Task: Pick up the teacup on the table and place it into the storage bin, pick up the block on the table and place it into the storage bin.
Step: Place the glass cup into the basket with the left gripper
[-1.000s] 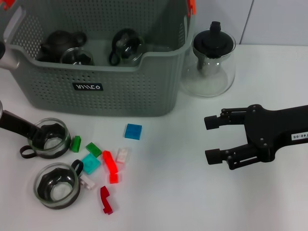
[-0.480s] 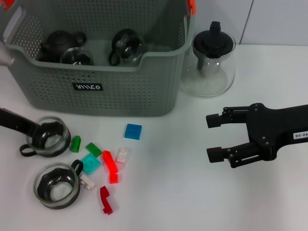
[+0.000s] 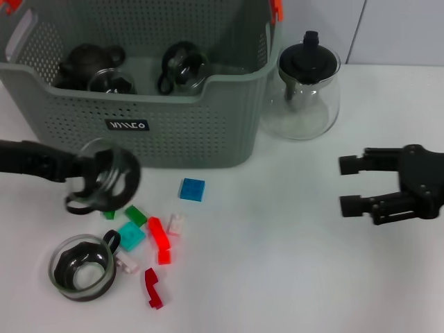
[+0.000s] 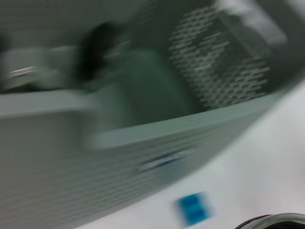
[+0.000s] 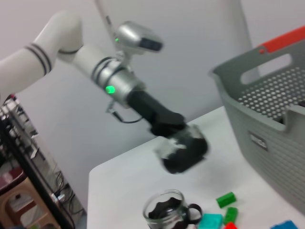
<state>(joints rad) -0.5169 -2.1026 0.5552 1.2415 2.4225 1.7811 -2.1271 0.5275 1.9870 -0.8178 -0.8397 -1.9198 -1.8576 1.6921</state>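
Note:
My left gripper (image 3: 78,175) is shut on a glass teacup (image 3: 105,177) with a black holder. It holds the cup tilted above the table (image 3: 277,277), just in front of the storage bin (image 3: 139,132). From the right wrist view the same lifted teacup (image 5: 183,152) hangs under the left arm. A second teacup (image 3: 82,266) stands on the table near the front left. Loose blocks lie beside it: blue (image 3: 192,189), green (image 3: 134,215), teal (image 3: 130,236), red (image 3: 158,236). My right gripper (image 3: 350,186) is open and empty at the right.
A glass teapot (image 3: 307,83) with a black lid stands right of the bin. In the bin lie a dark teapot (image 3: 87,59) and two glass cups (image 3: 182,66). A white block (image 3: 176,223) and a dark red one (image 3: 152,286) also lie among the blocks.
The left gripper has lifted the teacup off the table and carried it up and right toward the bin's front. The right gripper has drawn back to the right.

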